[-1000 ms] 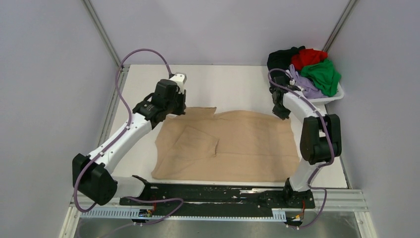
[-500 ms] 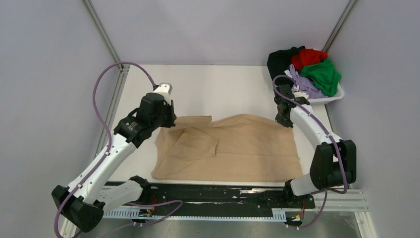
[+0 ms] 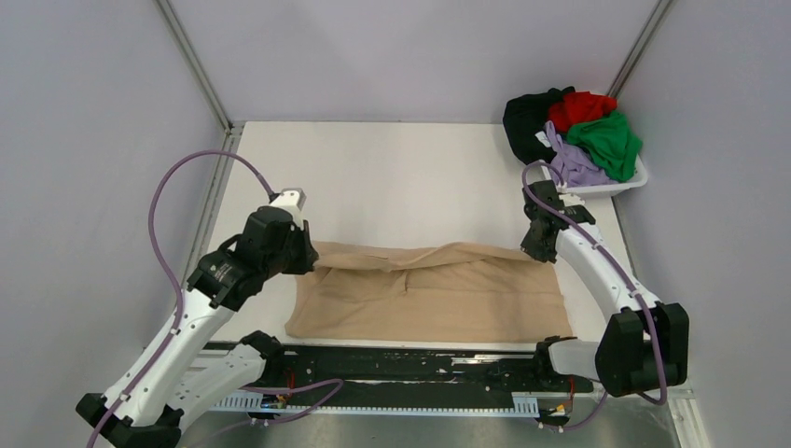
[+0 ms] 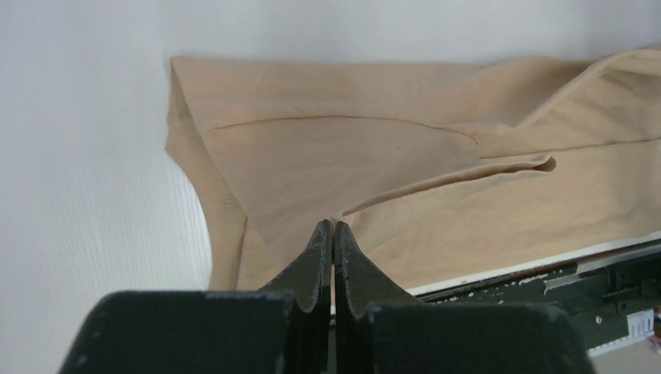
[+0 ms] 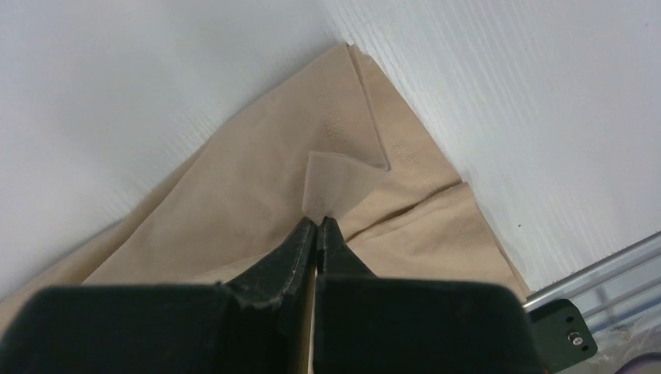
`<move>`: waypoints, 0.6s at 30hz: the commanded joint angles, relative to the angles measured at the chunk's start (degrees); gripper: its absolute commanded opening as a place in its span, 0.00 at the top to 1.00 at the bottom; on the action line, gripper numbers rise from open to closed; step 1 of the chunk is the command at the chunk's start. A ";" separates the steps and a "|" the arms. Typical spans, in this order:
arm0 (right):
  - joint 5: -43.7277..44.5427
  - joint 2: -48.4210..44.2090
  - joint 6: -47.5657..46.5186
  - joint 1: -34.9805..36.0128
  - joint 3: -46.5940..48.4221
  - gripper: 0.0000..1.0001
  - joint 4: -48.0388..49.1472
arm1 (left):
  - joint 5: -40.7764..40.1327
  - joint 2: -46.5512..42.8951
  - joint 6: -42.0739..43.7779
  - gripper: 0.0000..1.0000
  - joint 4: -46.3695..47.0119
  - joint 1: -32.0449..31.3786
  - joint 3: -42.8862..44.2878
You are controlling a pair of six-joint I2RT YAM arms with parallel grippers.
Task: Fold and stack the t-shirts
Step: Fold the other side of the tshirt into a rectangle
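The tan t-shirt (image 3: 438, 294) lies near the table's front edge, its far half lifted and folded toward the near hem. My left gripper (image 3: 308, 259) is shut on the shirt's far left edge; the wrist view shows its jaws (image 4: 334, 227) pinching the tan cloth (image 4: 335, 156). My right gripper (image 3: 536, 250) is shut on the far right edge; its jaws (image 5: 316, 224) pinch a fold of tan cloth (image 5: 257, 195). The black (image 3: 525, 112), red (image 3: 580, 106), green (image 3: 611, 142) and lavender (image 3: 576, 164) t-shirts are piled at the back right.
A white plastic basket (image 3: 623, 186) at the back right corner holds the other shirts. Grey walls and frame posts enclose the white table (image 3: 401, 177). A black rail (image 3: 420, 366) runs along the near edge.
Both grippers have pulled the shirt's far edge toward the near side, so the tan shirt now shows as a narrower band folded over itself.
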 commanded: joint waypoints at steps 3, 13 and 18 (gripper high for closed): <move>-1.77 -3.31 0.18 0.27 -2.15 0.97 -2.20 | 1.88 -2.11 -1.78 1.00 -4.33 -0.20 -0.67; -0.09 -3.09 4.71 0.12 -4.31 0.92 -5.29 | 0.01 -2.02 -4.34 1.00 -7.24 -0.27 -1.34; 5.29 0.16 8.23 -0.57 -3.41 0.91 -6.44 | -0.88 -1.39 -5.59 1.00 -9.13 -0.29 -1.29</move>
